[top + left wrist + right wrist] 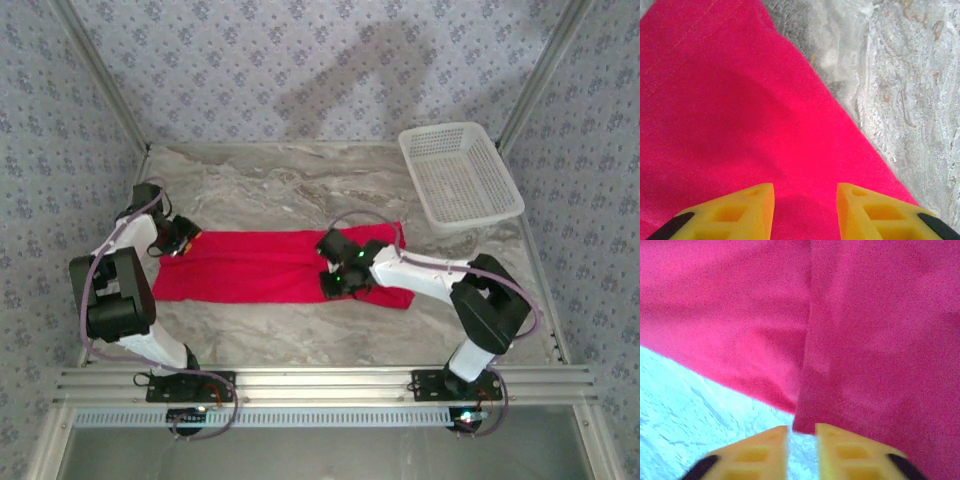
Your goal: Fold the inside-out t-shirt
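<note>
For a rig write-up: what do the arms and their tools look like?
The left arm and right arm have white links, black joints, lilac cables; a green light marks the right wrist. The left tool and right tool have yellow-orange fingers with cut-outs and black bases.

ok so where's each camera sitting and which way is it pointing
top external: fixed above and behind the arm bases, looking down at the grey marbled table, bright red cloth t-shirt and white plastic mesh basket; both arms show, with left pincer and right pincer.
left wrist: looks down past the left pincer's yellow fingers at the shirt's edge.
right wrist: looks past the right pincer's yellow fingers at a folded-over shirt edge.
shared: all three see shirt and table.
</note>
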